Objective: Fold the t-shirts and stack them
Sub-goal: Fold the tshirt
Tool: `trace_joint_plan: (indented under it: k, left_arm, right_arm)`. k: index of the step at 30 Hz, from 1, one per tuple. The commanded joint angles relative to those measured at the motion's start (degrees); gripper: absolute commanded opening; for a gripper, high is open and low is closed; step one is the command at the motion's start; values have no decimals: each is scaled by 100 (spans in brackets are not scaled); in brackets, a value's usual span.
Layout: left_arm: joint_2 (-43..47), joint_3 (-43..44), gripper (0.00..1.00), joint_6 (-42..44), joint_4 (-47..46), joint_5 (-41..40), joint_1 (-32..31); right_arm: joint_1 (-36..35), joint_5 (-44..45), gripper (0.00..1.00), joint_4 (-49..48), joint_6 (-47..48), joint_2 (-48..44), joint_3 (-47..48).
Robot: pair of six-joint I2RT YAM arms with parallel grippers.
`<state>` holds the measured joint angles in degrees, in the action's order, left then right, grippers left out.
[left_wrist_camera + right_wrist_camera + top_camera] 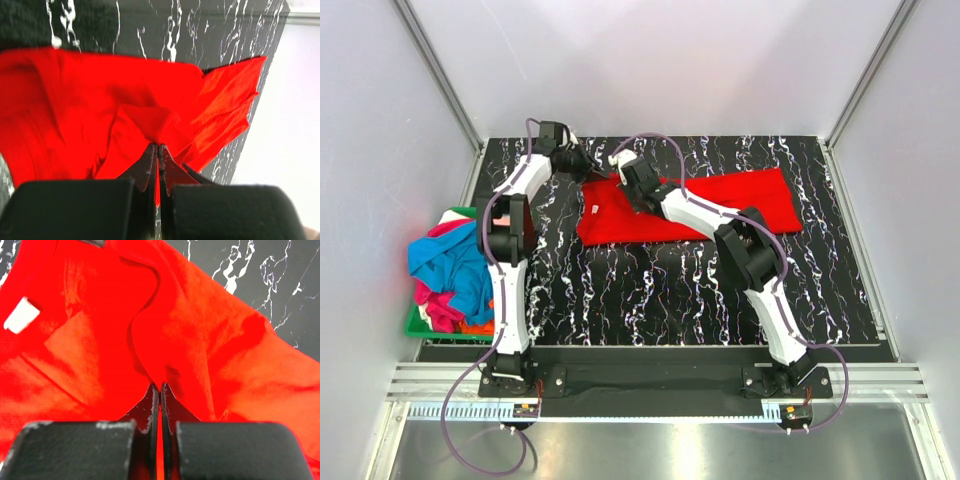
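A red t-shirt [750,200] lies spread along the far half of the black, white-veined bench [670,290]. It forms a long band running left to right, with its left end wider and reaching nearer. Both arms reach to the far left part of that band.

The left end effector [590,170] is at the shirt's far left corner. In its wrist view, its fingers [150,162] are pressed together, pinching a small raised fold of the red cloth. The cloth fans out rumpled beyond the fingertips.

The right end effector [628,182] is just to the right of the left one, over the shirt's far edge. Its fingers [151,400] are likewise pressed together on a pinch of red cloth that rises into a ridge between them. A small white label [21,315] shows on the shirt left of that pinch.

At the left edge of the bench, a green basket [417,325] holds a loose heap of other t-shirts [450,265] in blue, pink and orange. It is well apart from the red one.
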<state>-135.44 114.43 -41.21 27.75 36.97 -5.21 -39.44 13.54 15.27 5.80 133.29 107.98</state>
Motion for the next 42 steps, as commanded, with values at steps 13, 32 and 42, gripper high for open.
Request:
trace_joint_plan:
  k: [13,32,42]
  left_arm:
    - [808,-369,0,552,1013,-717,12]
    - [1230,-264,21,1194,1875,-2019,-50]
    - [335,578,20,1107,1620,-1017,-559]
  right_arm:
    - [130,-1213,2,-314,132,-1288,-1104]
    - [209,-2198,38,231,-378,-1780,-1561]
    - [604,-1495,29,82,-1273,-1184,-1149]
